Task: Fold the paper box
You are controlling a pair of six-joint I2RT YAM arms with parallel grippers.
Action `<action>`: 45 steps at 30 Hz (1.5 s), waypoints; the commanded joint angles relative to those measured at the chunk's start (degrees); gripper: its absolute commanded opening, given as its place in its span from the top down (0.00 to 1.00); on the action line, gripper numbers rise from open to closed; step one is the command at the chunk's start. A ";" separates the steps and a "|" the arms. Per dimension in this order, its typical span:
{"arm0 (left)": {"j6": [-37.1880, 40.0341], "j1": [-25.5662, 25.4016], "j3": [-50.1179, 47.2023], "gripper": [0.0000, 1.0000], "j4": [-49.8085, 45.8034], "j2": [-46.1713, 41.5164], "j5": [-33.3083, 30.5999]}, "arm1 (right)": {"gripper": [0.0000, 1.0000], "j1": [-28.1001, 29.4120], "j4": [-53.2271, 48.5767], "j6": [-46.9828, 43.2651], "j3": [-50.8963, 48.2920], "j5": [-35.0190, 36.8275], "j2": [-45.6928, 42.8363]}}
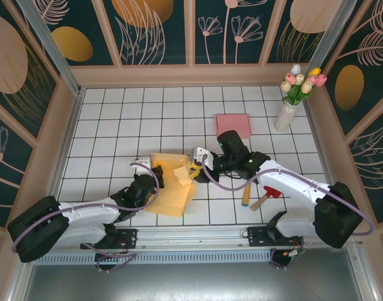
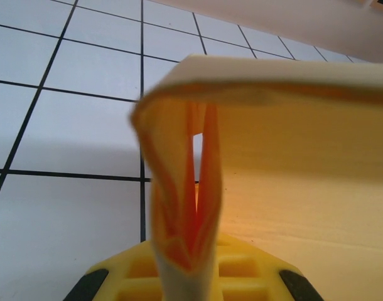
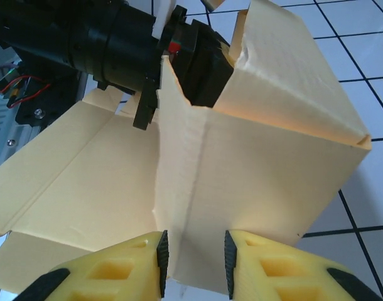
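**While Two Grippers Reach In, the Paper Box Sits Half Folded**

Where the white tiled table (image 1: pixel 129 119) comes close to the arms, the yellow paper box (image 1: pixel 169 195) lies partly flat, with some walls standing up. The left gripper (image 2: pixel 185 276) is pressed together and pinches a folded flap on the left side of the box. The right gripper (image 3: pixel 194 260) has its yellow fingers a little apart, both in front of a standing wall. They do not squeeze it. A pink pad (image 1: pixel 233 124) and a vase of tulips (image 1: pixel 285 114) sit far back on the right.
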 commanded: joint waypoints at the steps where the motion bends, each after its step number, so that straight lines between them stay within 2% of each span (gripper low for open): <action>1: -1.26 -0.09 0.94 0.96 2.17 0.44 0.27 | 0.61 2.87 10.40 5.57 -2.11 6.70 1.33; 5: -1.61 -0.08 1.06 0.96 1.84 0.71 -0.05 | 0.52 5.26 15.68 10.44 -2.76 15.34 3.32; 9: -1.94 -0.11 0.95 0.96 1.31 0.75 -0.97 | 0.47 6.44 17.90 13.63 -2.77 20.07 5.64; 15: -2.80 -0.09 0.84 0.96 1.62 2.34 -1.80 | 0.46 8.00 24.30 18.97 -4.28 28.52 8.57; 25: -3.77 -0.11 1.56 0.98 3.39 9.01 -3.18 | 0.66 9.02 34.90 20.60 -9.37 38.22 13.33; 29: -4.05 -0.12 2.07 0.98 4.19 11.38 -2.77 | 0.67 9.02 38.59 21.32 -11.40 42.70 14.32; 39: -5.38 -0.60 3.70 0.99 4.87 15.96 -2.79 | 0.72 9.15 42.31 21.47 -12.36 47.05 18.04; 45: -8.10 -2.12 5.19 1.00 2.52 17.44 -6.30 | 0.73 10.61 44.52 22.17 -12.70 57.21 20.63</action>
